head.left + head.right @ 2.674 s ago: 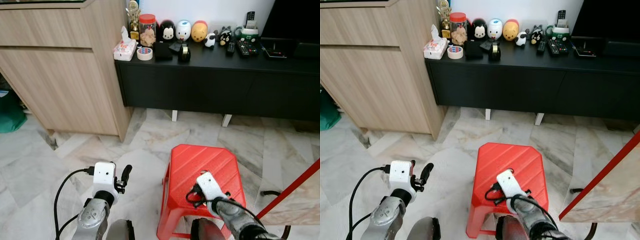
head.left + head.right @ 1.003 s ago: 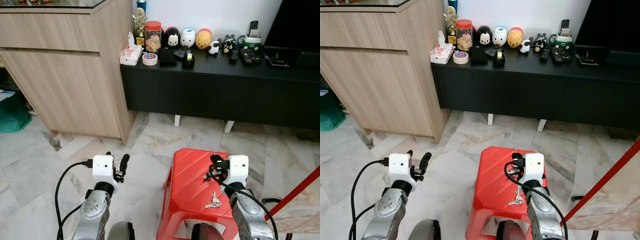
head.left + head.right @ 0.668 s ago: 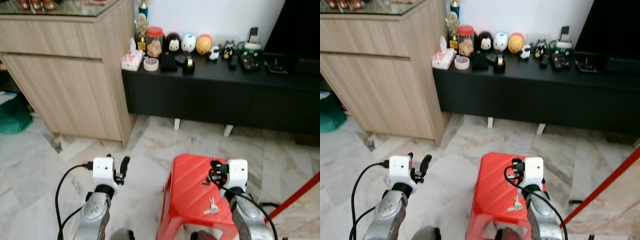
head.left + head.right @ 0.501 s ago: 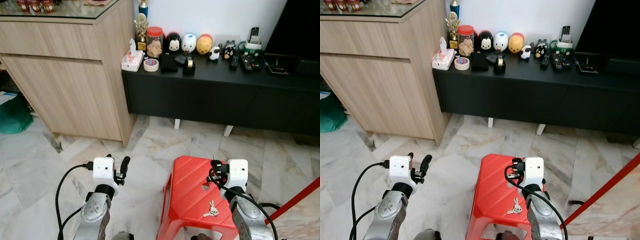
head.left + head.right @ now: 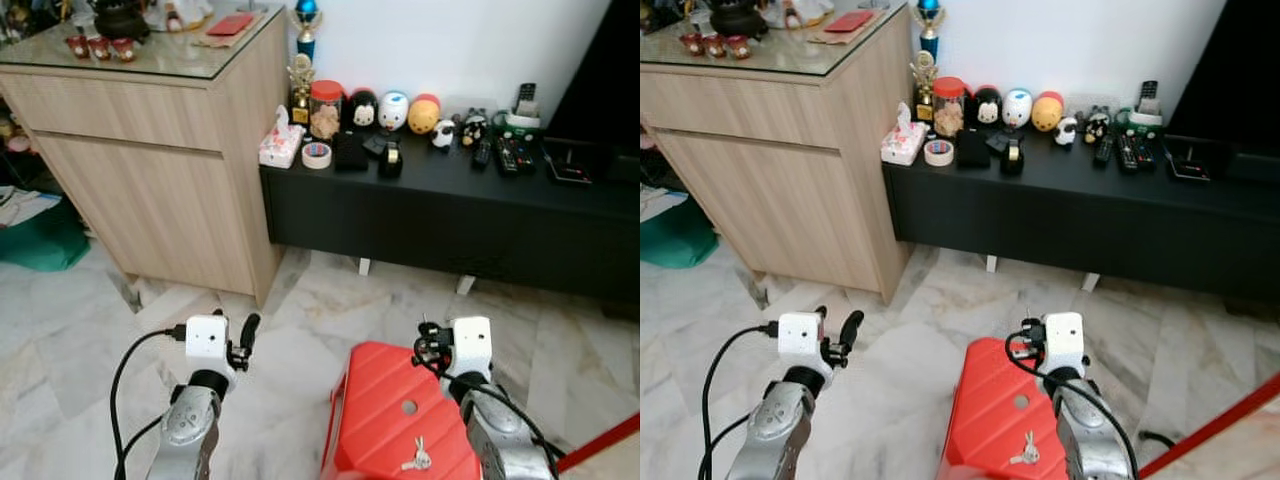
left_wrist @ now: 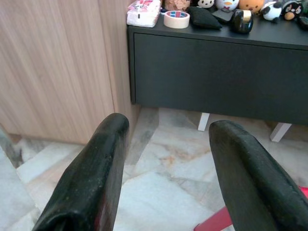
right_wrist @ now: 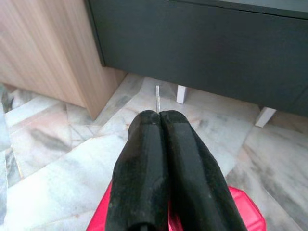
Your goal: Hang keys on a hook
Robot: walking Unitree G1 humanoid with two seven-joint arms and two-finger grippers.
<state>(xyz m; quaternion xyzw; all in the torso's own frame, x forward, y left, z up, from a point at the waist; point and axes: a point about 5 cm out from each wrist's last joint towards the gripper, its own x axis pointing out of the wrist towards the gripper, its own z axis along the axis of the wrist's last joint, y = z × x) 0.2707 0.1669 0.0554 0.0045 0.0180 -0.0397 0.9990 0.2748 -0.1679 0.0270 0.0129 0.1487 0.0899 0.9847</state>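
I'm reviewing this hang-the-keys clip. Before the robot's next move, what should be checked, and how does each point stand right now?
1. Bunch of silver keys held in a gripper: not ok. It lies on the red plastic stool.
2. Right gripper free to grasp: not ok. It is shut, and a thin grey strip sticks out of its tips; what the strip is, cannot tell.
3. Left gripper ready: ok. It is open and holds nothing.
4. Hook located: cannot tell where one is.
5. Way forward: looks ok. Bare marble floor lies between the stool and the long black low cabinet.
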